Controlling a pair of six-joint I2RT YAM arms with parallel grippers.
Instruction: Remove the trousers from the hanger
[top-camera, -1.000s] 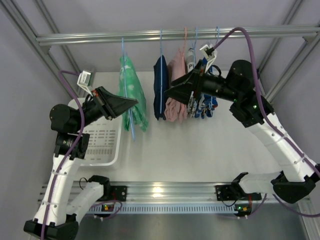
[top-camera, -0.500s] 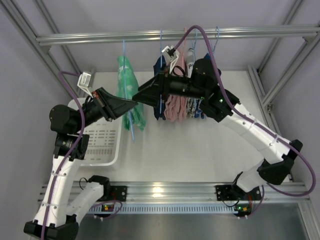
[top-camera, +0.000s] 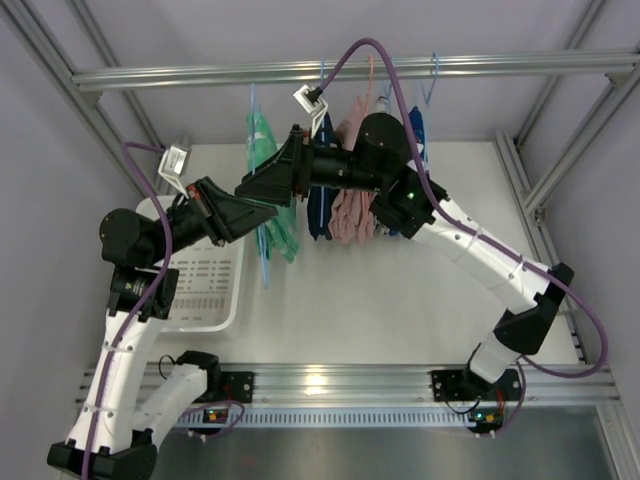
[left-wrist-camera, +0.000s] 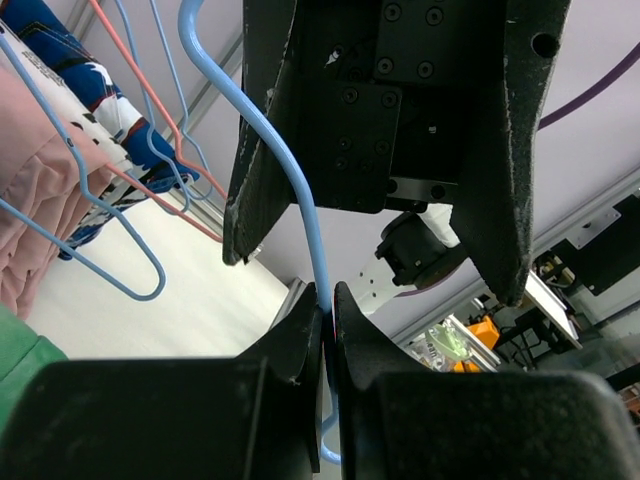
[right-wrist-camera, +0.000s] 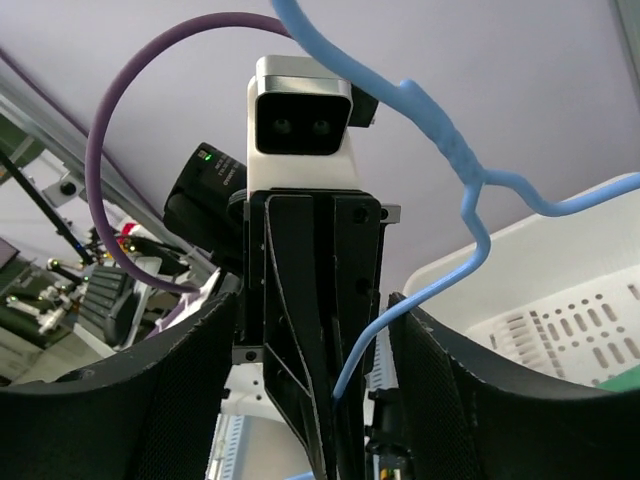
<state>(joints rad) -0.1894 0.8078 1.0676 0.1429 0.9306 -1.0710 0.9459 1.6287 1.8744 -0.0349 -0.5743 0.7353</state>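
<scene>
The bright green trousers (top-camera: 282, 232) hang from the rail on the light-blue hanger (top-camera: 265, 262). My left gripper (top-camera: 270, 206) is shut on the hanger's wire (left-wrist-camera: 292, 165), which runs up from between its fingertips (left-wrist-camera: 305, 325). My right gripper (top-camera: 244, 188) faces the left one from the other side. It is open, with its fingers (right-wrist-camera: 190, 400) straddling the wire (right-wrist-camera: 400, 320) and the left gripper's tips (right-wrist-camera: 300, 330). The wire lies close to the right-hand finger. A green edge of the trousers (left-wrist-camera: 15, 360) shows at the lower left of the left wrist view.
A navy garment (top-camera: 320, 215), a pink garment (top-camera: 350, 215) and a blue-and-white patterned one (top-camera: 416, 135) hang on other hangers further right on the rail (top-camera: 200, 75). A white basket (top-camera: 205, 285) sits on the table under the left arm.
The right arm has swung left from the other garments to the green trousers' hanger, and its jaws have narrowed somewhat. The left gripper has kept its hold on the wire.
</scene>
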